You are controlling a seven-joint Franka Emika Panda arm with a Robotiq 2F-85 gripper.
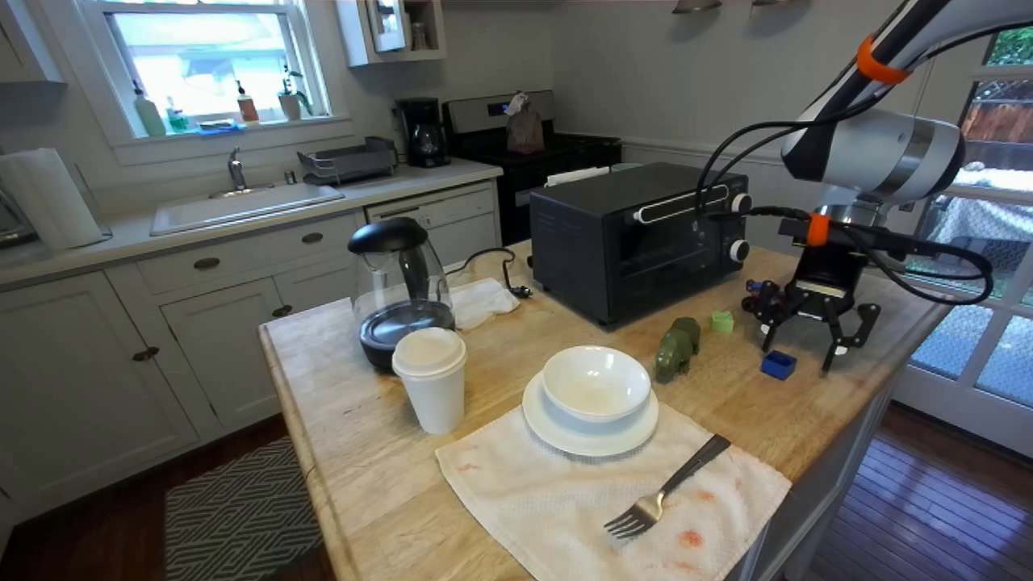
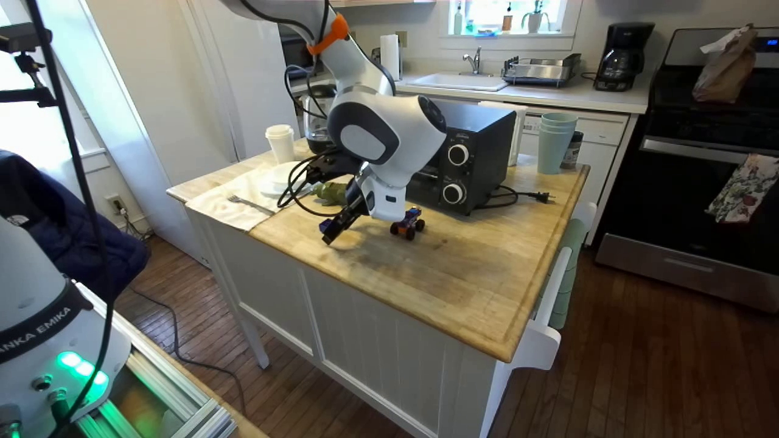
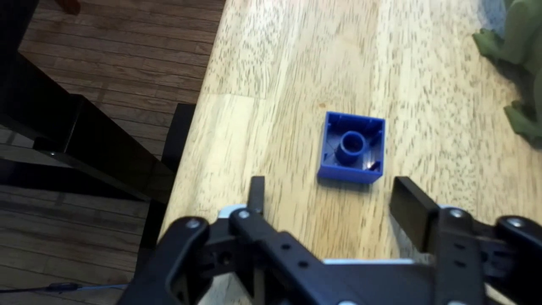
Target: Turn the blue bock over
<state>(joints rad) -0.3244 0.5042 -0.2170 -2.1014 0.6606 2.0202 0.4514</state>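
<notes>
Wrist view has the hand (image 3: 330,198) nearest, its fingers spread wide, with nothing held between them. Just beyond the fingertips, apart from both, the blue block (image 3: 351,148) sits hollow side up on the table (image 3: 288,140): a square, glossy plastic shell, thin-walled, with a round tube in its middle. This looks like the approach, with the turning not yet begun. The next move probably calls for setting the fingers astride the block, closing on opposite walls, lifting it clear, then rolling the hand until the hollow faces down; smooth plastic may slip. The table is pale wood, finely flecked with darker grain. Farther off, in an exterior view, come a smooth, rounded green toy animal (image 1: 678,349), a shiny white bowl (image 1: 597,379) on its plate (image 1: 591,440), and a black-lidded glass kettle (image 1: 403,307).
</notes>
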